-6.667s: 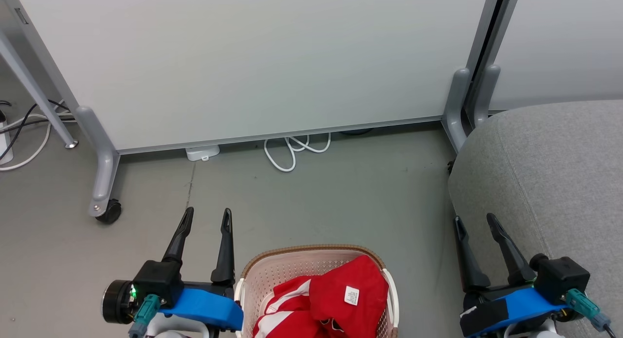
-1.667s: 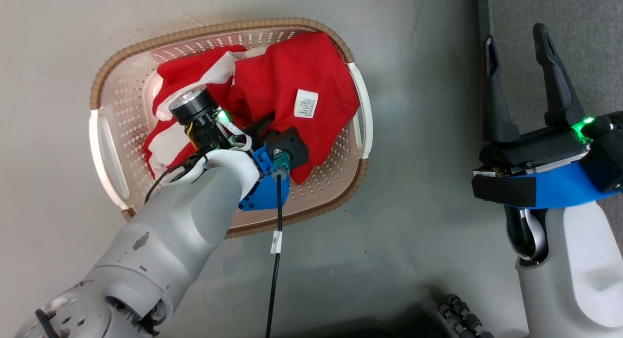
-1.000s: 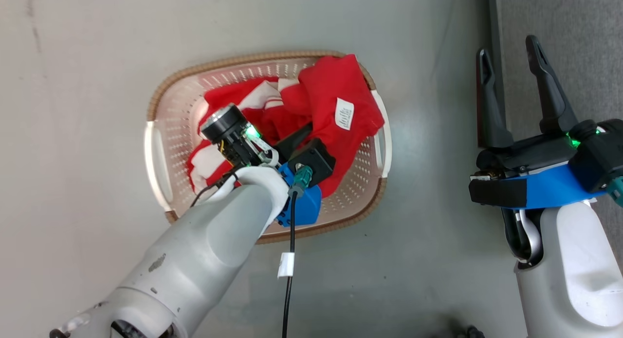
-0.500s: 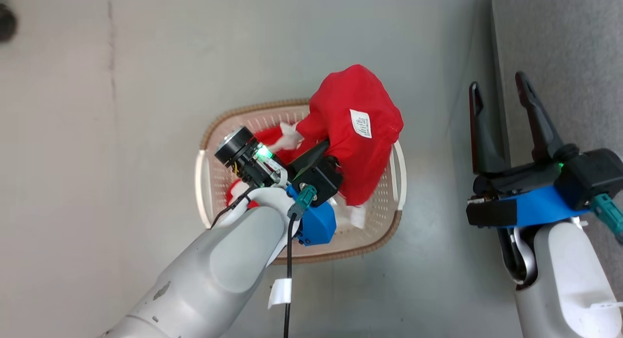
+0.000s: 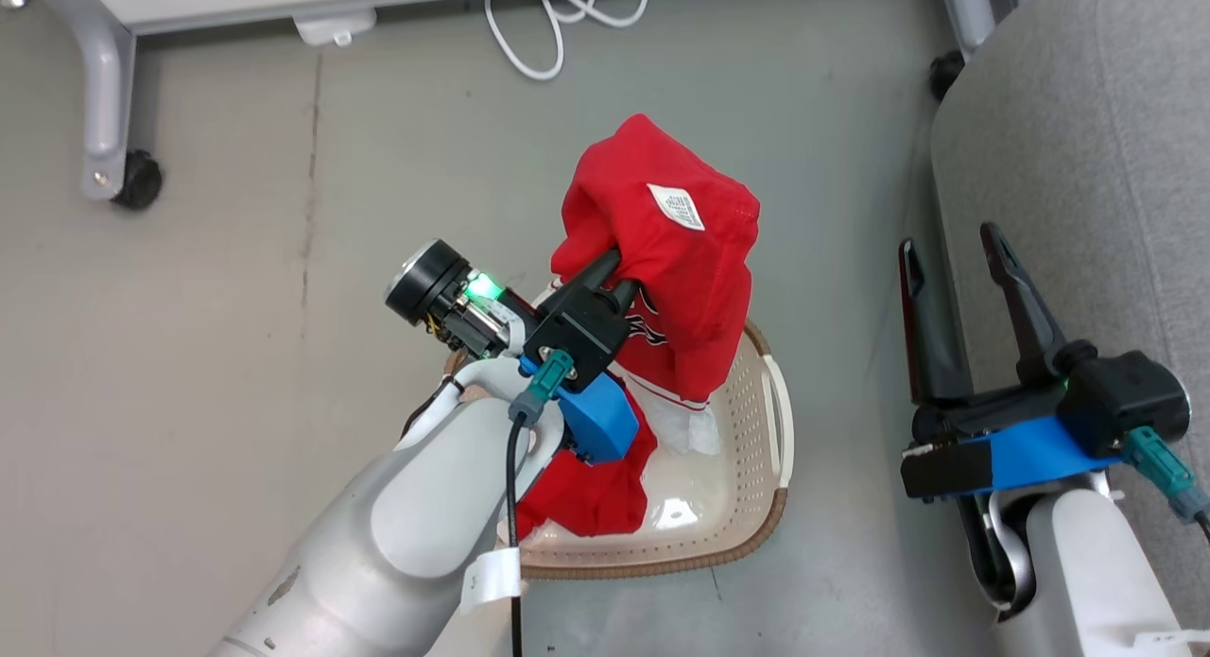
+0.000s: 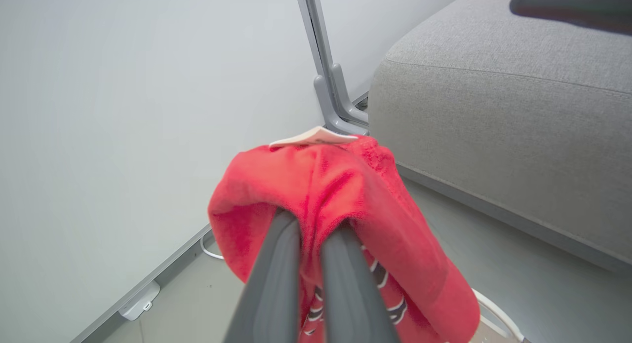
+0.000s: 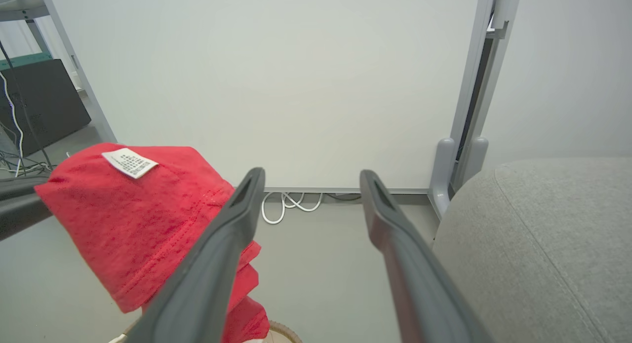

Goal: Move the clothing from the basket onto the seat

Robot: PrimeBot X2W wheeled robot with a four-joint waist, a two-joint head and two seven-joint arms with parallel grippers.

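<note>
Clothing: two red pieces. The lifted garment [image 5: 666,250] hangs from my left claw [image 5: 610,267] above the basket [image 5: 768,468]. The second garment [image 5: 586,492] lies crumpled inside the basket, on the near side under my forearm.
Left claw: my fingers are almost together and pinch a fold of the lifted garment. The cloth drapes over the tips like a hood, with its white tag [image 5: 677,206] on top.
Grip depth: my fingertips are buried in the fabric, so I cannot tell how much cloth they have.
Why held so: I judge that a pinch near the middle lets the cloth fall on both sides. That makes a short bundle that can clear the rim without trailing far.
Lower hem: the white trim dangles over the inside of the basket. It may be just free of the bottom, but the head view is too steep to be sure.
Right claw [image 5: 948,238]: my fingers are spread wide and hold nothing. It is parked by the front edge of the seat [image 5: 1087,165], probably to leave the left arm's path free.
Seat: it is grey, to my right of the basket and well apart from the lifted garment. I see nothing red on it.
Step in hand: I am lifting the first piece out, and I judge the swing right to the seat comes next.
Risk: the low hem could catch the rim or the second garment, and a shallow pinch could slip.
Progress: early, with neither piece on the seat.
</note>
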